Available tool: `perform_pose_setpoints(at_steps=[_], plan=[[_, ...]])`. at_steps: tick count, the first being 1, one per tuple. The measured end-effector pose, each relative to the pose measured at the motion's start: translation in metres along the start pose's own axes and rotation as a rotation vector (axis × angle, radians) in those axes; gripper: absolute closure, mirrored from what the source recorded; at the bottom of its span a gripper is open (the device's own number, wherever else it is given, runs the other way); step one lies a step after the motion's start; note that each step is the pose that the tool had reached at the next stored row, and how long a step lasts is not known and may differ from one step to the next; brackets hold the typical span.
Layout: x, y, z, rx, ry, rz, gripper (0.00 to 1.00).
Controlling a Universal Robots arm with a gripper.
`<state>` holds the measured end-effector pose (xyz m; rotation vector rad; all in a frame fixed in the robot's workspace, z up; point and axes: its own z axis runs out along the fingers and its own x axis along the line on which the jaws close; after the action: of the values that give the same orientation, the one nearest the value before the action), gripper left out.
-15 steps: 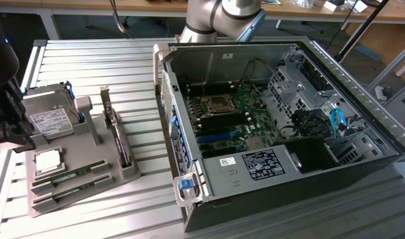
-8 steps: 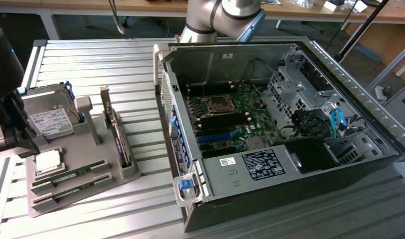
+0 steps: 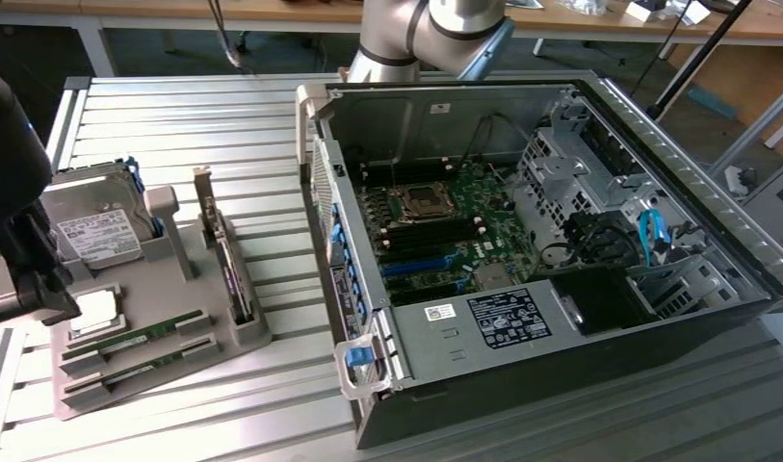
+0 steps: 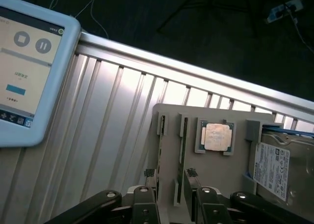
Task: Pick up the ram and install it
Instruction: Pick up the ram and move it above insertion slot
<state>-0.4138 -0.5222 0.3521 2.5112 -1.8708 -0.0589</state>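
Note:
Two ram sticks, long and green, lie side by side in slots of a grey holder tray [image 3: 237, 332]: one ram stick [image 3: 141, 337] and a second ram stick [image 3: 134, 371] nearer the front. In the wrist view they run as thin strips, one ram stick [image 4: 182, 143] and the other ram stick [image 4: 159, 150]. My gripper [image 3: 38, 294] hangs at the exterior view's left edge, above the tray's end. Seen from the wrist, the gripper [image 4: 169, 177] is open, holding nothing, with its fingertips [image 4: 148, 174] above the near ends of the two sticks. The open computer case [image 3: 699, 207] shows the motherboard [image 3: 449, 226].
The tray also holds a hard drive [image 3: 95, 226], a square silver processor [image 4: 217, 136] and an upright card with a metal bracket [image 3: 218, 241]. A tablet [image 4: 24, 67] lies on the slatted metal table [image 4: 113, 126]. The arm's body [image 3: 430, 29] rises behind the case.

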Motion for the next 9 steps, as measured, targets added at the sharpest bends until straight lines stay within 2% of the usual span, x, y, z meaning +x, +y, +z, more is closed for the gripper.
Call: perform_pose_setpoints(at_steps=[6,9], plan=[[0.007,0.0002,0.0153,-0.0004,0.0004,-0.014,0.64],[0.009,-0.0059,0.0244,-0.0004,0.0006,-0.017,0.64]])
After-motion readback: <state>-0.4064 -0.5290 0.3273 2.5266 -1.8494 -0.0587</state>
